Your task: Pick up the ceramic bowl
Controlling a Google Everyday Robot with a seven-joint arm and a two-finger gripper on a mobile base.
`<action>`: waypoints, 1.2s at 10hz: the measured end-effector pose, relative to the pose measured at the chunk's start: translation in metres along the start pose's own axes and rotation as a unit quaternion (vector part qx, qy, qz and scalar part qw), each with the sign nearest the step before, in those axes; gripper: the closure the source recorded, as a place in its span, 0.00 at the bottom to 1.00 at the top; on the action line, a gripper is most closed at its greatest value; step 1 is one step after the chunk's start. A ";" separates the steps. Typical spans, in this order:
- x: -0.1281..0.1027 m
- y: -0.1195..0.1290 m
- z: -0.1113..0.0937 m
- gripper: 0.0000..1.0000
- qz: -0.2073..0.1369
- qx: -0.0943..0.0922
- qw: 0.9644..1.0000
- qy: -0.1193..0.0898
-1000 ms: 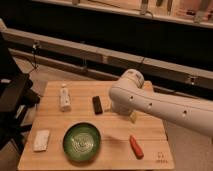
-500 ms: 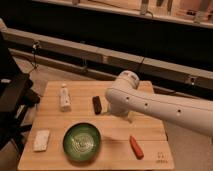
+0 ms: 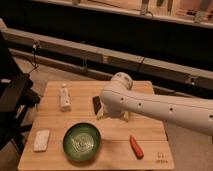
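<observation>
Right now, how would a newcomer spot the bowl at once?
On the wooden table, near its front edge, left of centre, sits the bowl, just in front of the gripper under the white arm. It is the only round, glossy green thing, larger than the white block on its left and the orange stick on its right.

The long white robot arm [image 3: 150, 105] has been shifted leftward over the light wooden bench [image 3: 50, 117] during the past second. Its rounded end is now seen further left, so the right edge of the small dark rectangular block [image 3: 95, 103] is overlapped, where a clear gap was seen earlier. The tool [image 3: 113, 118], largely hidden beneath the arm's lower edge, has been carried left with it and is now found nearer the far right rim of the glossy green ceramic bowl [image 3: 82, 142].
</observation>
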 end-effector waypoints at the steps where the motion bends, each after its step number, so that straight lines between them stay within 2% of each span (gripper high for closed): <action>1: -0.001 -0.002 0.001 0.20 -0.010 -0.001 1.000 -0.001; 5: -0.005 -0.008 0.010 0.20 -0.062 -0.006 0.998 -0.005; 7: -0.009 -0.014 0.015 0.20 -0.096 -0.009 0.995 -0.008; 9: -0.011 -0.015 0.019 0.20 -0.112 -0.011 0.994 -0.010; 12: -0.017 -0.021 0.027 0.20 -0.153 -0.015 0.988 -0.014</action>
